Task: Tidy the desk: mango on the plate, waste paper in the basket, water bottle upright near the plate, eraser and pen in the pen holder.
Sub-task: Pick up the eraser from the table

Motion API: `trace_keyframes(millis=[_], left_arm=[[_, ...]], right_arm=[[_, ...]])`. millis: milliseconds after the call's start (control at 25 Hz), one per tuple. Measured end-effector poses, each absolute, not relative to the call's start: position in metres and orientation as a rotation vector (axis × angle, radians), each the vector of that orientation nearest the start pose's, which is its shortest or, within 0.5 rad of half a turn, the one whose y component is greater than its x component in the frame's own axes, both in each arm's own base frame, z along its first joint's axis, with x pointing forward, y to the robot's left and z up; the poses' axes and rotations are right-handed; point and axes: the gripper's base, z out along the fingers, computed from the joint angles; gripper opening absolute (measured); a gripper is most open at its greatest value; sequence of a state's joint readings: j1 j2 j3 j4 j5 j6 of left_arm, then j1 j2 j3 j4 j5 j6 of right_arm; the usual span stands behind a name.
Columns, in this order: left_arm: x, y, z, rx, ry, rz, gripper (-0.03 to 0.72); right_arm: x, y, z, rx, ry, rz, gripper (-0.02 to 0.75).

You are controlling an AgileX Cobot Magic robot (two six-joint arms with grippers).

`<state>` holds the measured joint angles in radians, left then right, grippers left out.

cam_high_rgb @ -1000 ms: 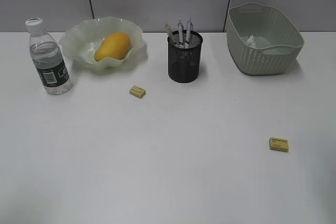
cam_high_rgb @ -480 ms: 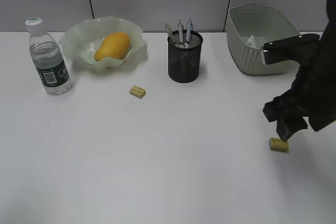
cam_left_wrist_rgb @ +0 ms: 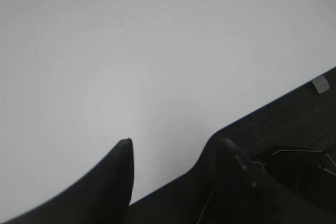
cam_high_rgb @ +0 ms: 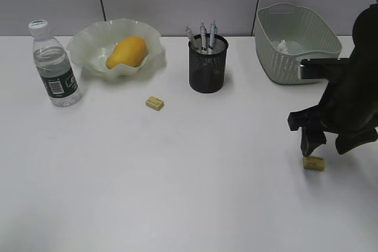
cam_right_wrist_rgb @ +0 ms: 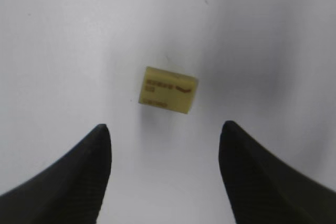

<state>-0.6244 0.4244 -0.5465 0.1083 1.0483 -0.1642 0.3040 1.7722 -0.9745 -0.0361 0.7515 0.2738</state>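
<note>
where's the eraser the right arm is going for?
Exterior view: the eraser lies flat on the desk at front right, directly under the open right gripper, well in front of the basket.

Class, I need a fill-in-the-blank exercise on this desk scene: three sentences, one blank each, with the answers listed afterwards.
1. The mango lies in the ruffled ____.
2. The right hand hovers with fingers apart over a yellow ____ on the desk.
3. The pens stand in the black mesh ____.

Answers: plate; eraser; pen holder

desk (cam_high_rgb: pixel 177 175) matt white | pen holder (cam_high_rgb: pixel 207 66) blk wire mesh | plate (cam_high_rgb: pixel 88 45) transl. glossy | basket (cam_high_rgb: pixel 283 63) plastic woven-look
</note>
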Motion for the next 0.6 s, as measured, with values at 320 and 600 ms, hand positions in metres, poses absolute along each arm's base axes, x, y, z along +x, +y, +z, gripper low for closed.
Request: trace_keyframes(millis=[320, 600], left_arm=[[0.054, -0.028, 0.281, 0.572, 2.346, -0.228, 0.386], [0.054, -0.028, 0.281, 0.572, 2.346, -0.228, 0.386]], right_arm=[[0.301, 0.094, 0.129, 0.001, 3.057, 0.027, 0.51], [0.304, 0.095, 0.113, 0.058, 3.071, 0.022, 0.51]])
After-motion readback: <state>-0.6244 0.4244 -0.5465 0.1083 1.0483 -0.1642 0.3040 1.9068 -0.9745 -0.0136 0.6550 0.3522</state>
